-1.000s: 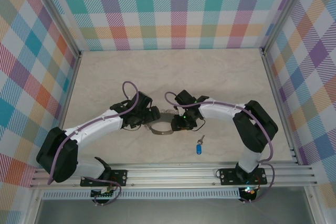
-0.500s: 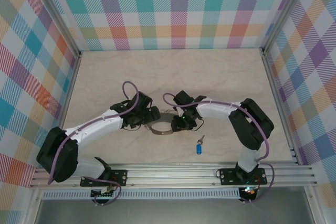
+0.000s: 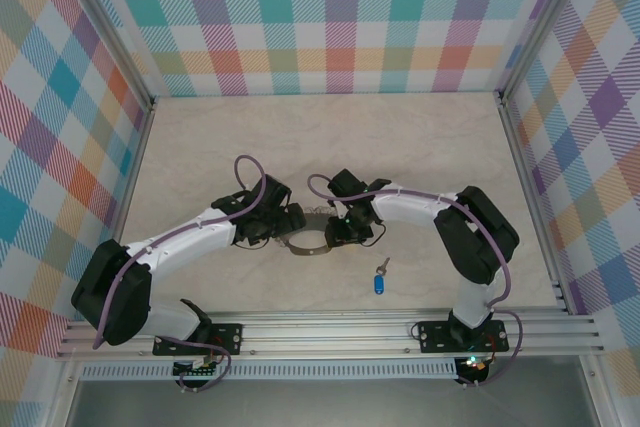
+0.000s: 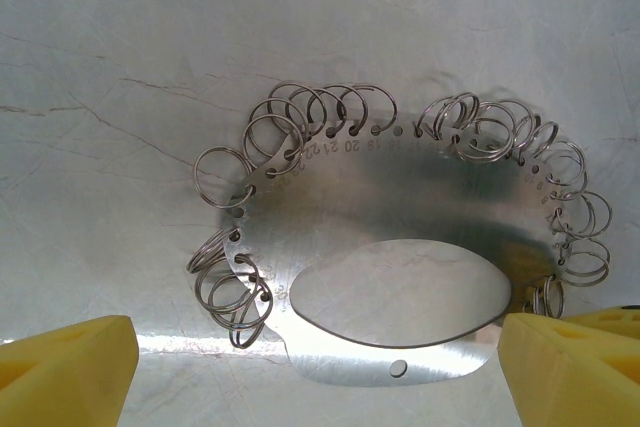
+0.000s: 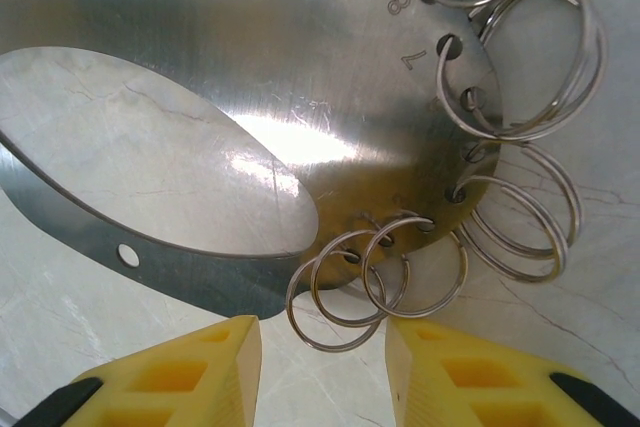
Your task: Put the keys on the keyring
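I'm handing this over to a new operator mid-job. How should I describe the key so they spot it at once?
Look at the pale marble table, toward its front rail, left of the right arm's base. On the near, right side of the silver keyring lies the key: tiny, alone on bare tabletop, and the only blue thing there.

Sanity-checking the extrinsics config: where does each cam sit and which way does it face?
Top external: fixed above and behind the bases, looking down on the table; left arm and right arm show, left end effector and right end effector at the keyring, key apart.
Left wrist: on the left arm, facing down at the keyring; left fingers in the bottom corners.
Right wrist: close over the ring's rim loops; right fingers along the bottom edge.
Shared: both wrist views see the keyring's oval cutout.
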